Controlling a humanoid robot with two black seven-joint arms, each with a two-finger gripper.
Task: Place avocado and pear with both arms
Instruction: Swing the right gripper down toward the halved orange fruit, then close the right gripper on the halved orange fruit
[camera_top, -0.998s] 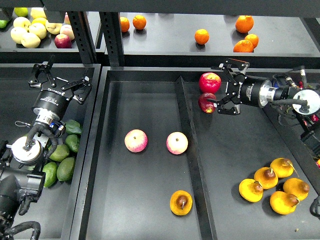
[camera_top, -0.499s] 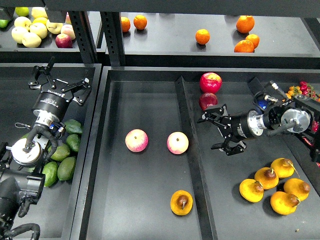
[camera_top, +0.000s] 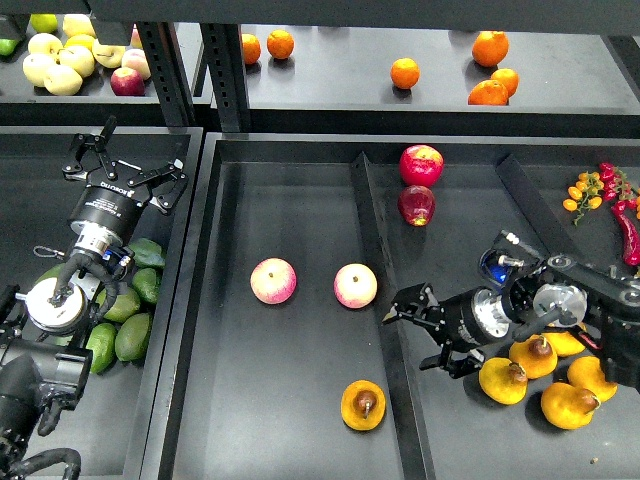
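Several green avocados (camera_top: 131, 322) lie in the left tray, just below my left arm. My left gripper (camera_top: 127, 166) is open and empty above them, at the tray's far part. One whole pear (camera_top: 362, 405), brown stem end up, lies at the near end of the middle compartment. Several more pears (camera_top: 541, 377) lie heaped at the near right. My right gripper (camera_top: 421, 334) is open and empty. It is low over the right compartment, just left of the pear heap and up and right of the single pear.
Two pink-yellow apples (camera_top: 272, 281) (camera_top: 355, 286) lie in the middle compartment. Two red apples (camera_top: 421, 165) lie at the far end of the right compartment. A divider ridge (camera_top: 372, 230) separates the compartments. Oranges (camera_top: 404, 73) and pale apples (camera_top: 55, 62) are on the back shelf. Chillies (camera_top: 618, 195) are at the right edge.
My right gripper has moved from beside the red apples down and nearer, to just left of the pear heap, staying open. My left gripper has barely moved.
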